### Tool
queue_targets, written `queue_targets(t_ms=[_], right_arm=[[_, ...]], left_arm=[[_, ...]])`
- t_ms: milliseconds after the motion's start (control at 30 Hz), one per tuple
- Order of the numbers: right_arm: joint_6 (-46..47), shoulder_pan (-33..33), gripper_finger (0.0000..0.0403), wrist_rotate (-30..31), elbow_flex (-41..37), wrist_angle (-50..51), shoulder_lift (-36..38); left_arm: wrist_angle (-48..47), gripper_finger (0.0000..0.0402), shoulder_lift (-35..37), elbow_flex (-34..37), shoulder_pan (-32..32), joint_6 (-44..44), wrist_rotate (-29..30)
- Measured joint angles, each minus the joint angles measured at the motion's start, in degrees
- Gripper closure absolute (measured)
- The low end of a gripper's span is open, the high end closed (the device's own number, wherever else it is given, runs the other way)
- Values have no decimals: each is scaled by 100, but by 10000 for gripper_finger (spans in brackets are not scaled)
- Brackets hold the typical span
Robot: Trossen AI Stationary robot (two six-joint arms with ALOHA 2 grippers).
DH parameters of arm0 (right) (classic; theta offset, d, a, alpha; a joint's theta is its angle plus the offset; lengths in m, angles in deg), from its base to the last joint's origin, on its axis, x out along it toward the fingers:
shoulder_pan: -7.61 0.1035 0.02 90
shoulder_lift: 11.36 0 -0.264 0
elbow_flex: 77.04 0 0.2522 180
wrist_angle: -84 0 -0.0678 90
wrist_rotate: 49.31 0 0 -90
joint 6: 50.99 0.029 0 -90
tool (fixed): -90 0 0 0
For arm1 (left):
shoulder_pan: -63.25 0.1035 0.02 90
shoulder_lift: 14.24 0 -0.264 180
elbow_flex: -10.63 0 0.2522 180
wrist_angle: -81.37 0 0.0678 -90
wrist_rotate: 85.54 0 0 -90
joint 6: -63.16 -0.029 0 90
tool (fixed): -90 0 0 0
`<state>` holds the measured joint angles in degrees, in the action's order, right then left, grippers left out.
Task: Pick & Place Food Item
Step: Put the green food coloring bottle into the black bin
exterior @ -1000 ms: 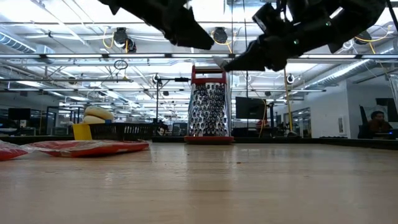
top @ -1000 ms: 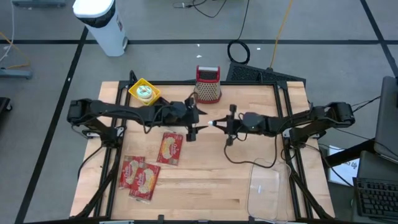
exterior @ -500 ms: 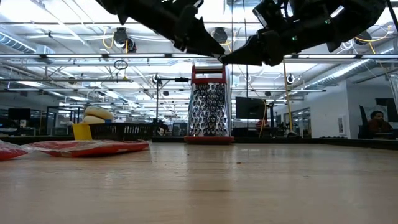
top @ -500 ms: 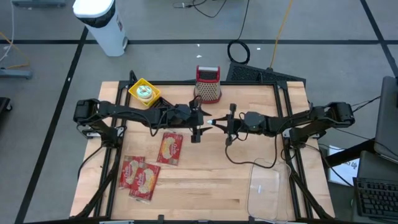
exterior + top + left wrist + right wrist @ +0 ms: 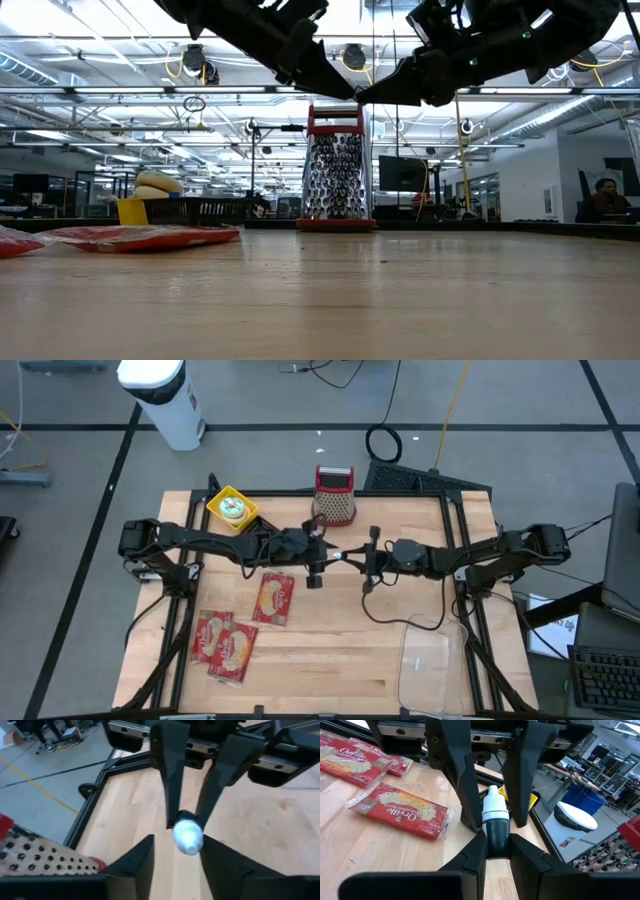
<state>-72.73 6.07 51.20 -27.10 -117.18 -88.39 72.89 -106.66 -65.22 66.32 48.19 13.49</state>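
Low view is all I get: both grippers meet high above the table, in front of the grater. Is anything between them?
Observer: Yes. The right gripper is shut on the dark body of a small bottle.
Operator: Does the left one have it too?
Observer: Not clearly. The left gripper is open around the white cap, with a gap on one side.
Operator: Anywhere to put it down?
Observer: Possibly. A clear tray lies at the table's front, on the right arm's side.
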Motion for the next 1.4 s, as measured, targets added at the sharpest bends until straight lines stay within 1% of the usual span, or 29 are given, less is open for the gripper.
queue_targets(t_ms=[100, 200, 300, 400, 567, 767, 1000, 1400], right_arm=[[2, 0, 344, 1, 2, -5, 0], [2, -2, 344, 19, 2, -17, 0], [3, 0, 343, 14, 2, -5, 0], [4, 0, 344, 12, 2, 2, 0], [4, 0, 344, -11, 2, 7, 0], [3, 0, 345, -25, 2, 14, -4], [2, 0, 343, -21, 2, 9, -4], [0, 0, 345, -12, 2, 0, -4]], left_arm=[[45, 281, 0, 0, -4, 44, -48], [87, 305, 0, 0, -4, 44, -61], [81, 318, 0, 0, -4, 44, -134], [79, 323, 0, 0, 4, 31, -277], [79, 310, 0, 0, 0, 92, -335], [291, 281, 0, -5, -9, 294, -389], [250, 246, 0, -5, -7, 311, -366], [92, 240, 0, -6, -7, 226, -253]])
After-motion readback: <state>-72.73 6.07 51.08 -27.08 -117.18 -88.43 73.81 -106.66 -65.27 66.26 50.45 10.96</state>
